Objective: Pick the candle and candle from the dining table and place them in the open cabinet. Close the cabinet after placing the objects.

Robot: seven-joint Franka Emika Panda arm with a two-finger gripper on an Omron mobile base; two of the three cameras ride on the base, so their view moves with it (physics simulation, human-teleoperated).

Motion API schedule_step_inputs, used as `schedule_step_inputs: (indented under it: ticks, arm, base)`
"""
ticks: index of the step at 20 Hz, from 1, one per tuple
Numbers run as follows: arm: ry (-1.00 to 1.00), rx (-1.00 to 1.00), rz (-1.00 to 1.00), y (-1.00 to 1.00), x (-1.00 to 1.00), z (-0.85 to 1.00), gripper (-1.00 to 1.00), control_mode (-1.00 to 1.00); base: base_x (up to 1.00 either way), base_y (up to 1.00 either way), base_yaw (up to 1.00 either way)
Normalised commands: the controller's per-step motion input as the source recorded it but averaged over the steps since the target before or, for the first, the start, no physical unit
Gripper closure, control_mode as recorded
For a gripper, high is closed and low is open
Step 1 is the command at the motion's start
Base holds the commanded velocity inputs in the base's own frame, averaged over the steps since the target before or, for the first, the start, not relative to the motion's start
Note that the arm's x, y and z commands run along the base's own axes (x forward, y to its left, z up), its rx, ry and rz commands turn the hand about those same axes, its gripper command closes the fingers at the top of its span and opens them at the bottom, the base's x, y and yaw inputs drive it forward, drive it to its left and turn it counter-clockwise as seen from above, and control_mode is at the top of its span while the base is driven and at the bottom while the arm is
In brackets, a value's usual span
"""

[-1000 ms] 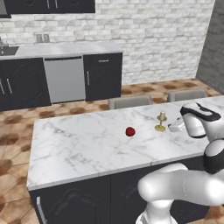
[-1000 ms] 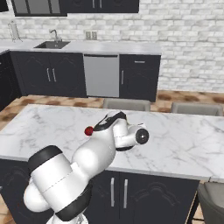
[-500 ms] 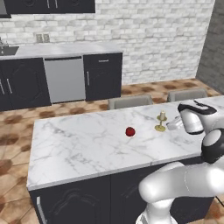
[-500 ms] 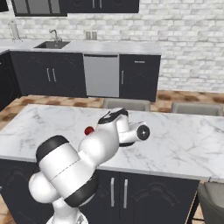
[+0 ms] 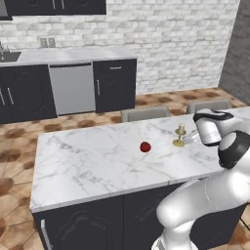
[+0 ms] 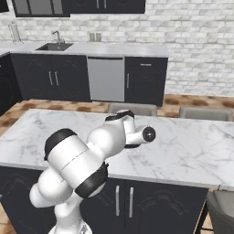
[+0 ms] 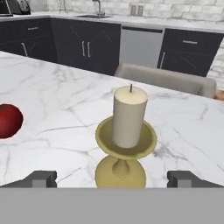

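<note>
A cream candle (image 7: pixel 128 114) stands upright on a slim brass candlestick (image 7: pixel 121 168) on the dining table (image 7: pixel 52 87), whose top is white marble. In the left base view the candle (image 5: pixel 180 130) is to the right of the apple. My gripper (image 7: pixel 113 179) is open, level with the candlestick's foot, one fingertip on each side and both well clear of it. In the left base view the gripper (image 5: pixel 192 138) sits just right of the candlestick. My own arm hides the candle in the right base view. A dark wall cabinet (image 6: pixel 41 7) hangs above the sink counter.
A small red apple (image 5: pixel 145 146) lies on the marble left of the candle, and shows as the apple (image 7: pixel 8 120) at the left edge of the hand view. Two grey chairs (image 5: pixel 144 113) stand behind the table. Beyond them a dishwasher (image 5: pixel 73 89) and sink (image 6: pixel 55 45) line the brick wall.
My hand has moved a little left toward the candlestick, and the arm has swung higher in the right base view. The candle and apple have not moved. The jaws stay open.
</note>
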Motion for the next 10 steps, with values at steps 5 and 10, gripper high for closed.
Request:
schedule_step_inputs:
  ticks: [5, 10]
  arm:
    - [0.03, 0.00, 0.00, 0.00, 0.22, -0.21, -1.00, -1.00]
    - [0.03, 0.00, 0.00, 0.00, 0.20, -0.24, -1.00, -1.00]
  base:
    - [0.00, 0.00, 0.00]
    - [0.00, 0.00, 0.00]
